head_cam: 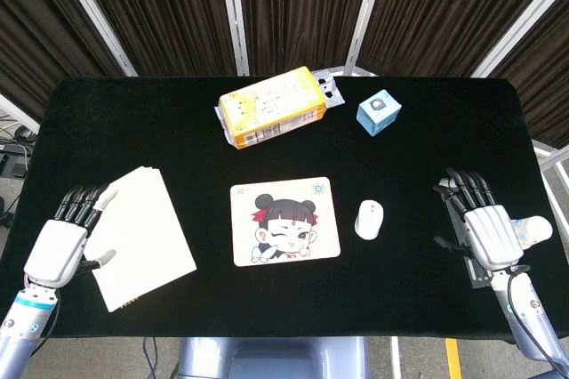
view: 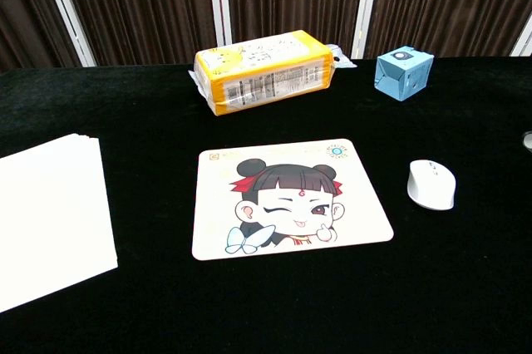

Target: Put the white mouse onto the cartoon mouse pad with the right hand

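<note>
Covering most of both views, the black table (head_cam: 418, 308) holds a stack of white paper (head_cam: 142, 237) at left. Next in size come the pad (head_cam: 284, 221) at centre, a yellow pack (head_cam: 271, 108) behind it, and a blue box (head_cam: 379, 113). Just right of the pad (not touching) lies the mouse (head_cam: 370, 219). The right hand (head_cam: 487, 232) rests open and empty, well apart from the mouse; the left hand (head_cam: 67, 241) hangs above the paper's edge, gripping nothing.

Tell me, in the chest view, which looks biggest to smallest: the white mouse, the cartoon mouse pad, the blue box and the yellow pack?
1. cartoon mouse pad, clearly the largest.
2. yellow pack.
3. white mouse and blue box look about alike; the mouse lies nearer the camera, so I will not rank those two.
</note>
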`<state>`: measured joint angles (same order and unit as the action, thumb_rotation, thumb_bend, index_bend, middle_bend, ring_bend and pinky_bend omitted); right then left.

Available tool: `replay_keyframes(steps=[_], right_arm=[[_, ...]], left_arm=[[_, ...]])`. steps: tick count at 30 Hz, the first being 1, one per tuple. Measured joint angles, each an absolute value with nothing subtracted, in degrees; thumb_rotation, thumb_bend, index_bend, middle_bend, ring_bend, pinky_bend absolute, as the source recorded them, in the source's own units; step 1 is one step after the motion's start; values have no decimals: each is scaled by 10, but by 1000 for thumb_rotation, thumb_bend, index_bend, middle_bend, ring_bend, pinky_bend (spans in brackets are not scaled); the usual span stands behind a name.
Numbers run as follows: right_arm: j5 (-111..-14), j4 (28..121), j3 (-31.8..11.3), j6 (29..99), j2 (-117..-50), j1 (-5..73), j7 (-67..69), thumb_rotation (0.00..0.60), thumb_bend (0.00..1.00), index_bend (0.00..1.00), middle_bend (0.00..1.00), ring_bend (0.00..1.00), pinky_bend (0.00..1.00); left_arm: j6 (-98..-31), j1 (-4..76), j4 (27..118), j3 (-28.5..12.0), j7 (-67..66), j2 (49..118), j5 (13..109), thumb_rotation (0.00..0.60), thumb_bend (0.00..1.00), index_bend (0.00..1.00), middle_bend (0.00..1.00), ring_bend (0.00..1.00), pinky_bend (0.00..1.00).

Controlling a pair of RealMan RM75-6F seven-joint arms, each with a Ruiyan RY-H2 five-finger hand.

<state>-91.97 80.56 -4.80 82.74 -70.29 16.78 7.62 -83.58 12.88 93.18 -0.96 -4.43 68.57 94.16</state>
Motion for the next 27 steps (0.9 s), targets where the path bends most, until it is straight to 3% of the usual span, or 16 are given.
replay_keyframes(steps=[17, 27], right_arm=[[-923, 804, -47, 828, -704, 169, 78, 600, 96, 169, 0, 0, 0], [-925, 803, -46, 831, -703, 169, 84, 600, 81, 169, 0, 0, 0]], left_arm=[[-835, 129, 931, -9, -39, 685, 943, 600, 179, 0, 0, 0, 0], [-841, 127, 933, -8, -36, 685, 945, 600, 130, 0, 0, 0, 0]])
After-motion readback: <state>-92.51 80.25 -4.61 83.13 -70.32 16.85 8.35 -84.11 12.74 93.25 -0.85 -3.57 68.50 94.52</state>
